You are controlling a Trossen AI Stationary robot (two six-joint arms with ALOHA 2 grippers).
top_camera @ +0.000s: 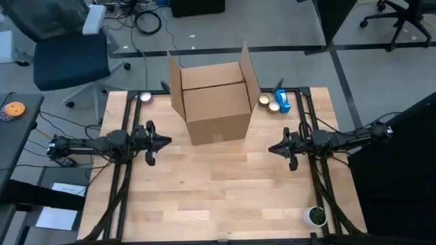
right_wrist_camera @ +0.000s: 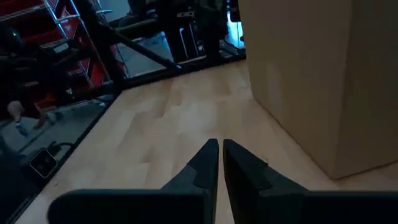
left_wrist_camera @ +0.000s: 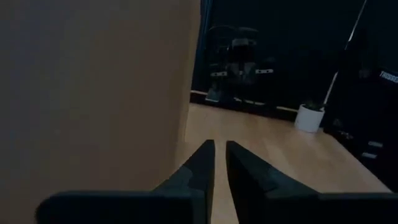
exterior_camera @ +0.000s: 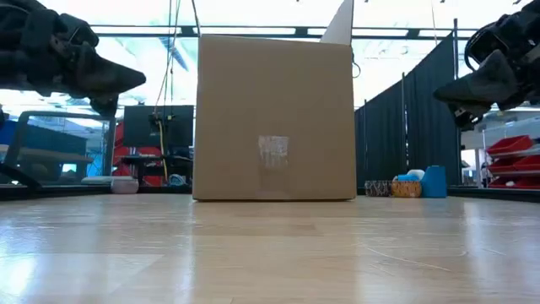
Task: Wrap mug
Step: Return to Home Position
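Clearance matters: with box (top_camera: 216,109) standing far-centre, we should draw left gripper (top_camera: 165,141) and right gripper (top_camera: 272,148), both with fingers pressed together, straight back without brushing its walls.

Wrist views are dim; bright backlight glares behind the box (exterior_camera: 274,118) in the low view.

Floor (top_camera: 286,27) was grey with dark seams, and cables (top_camera: 147,22) lay looped on it behind the bench (top_camera: 218,197). A blue office chair (top_camera: 71,58) stood off the far left corner, a second chair's base (top_camera: 395,17) at far right. Low view: black curtain panels (exterior_camera: 422,127) on the right, red bins (exterior_camera: 510,150) past them, a monitor (exterior_camera: 156,125) on the left, and bright backlight overhead.
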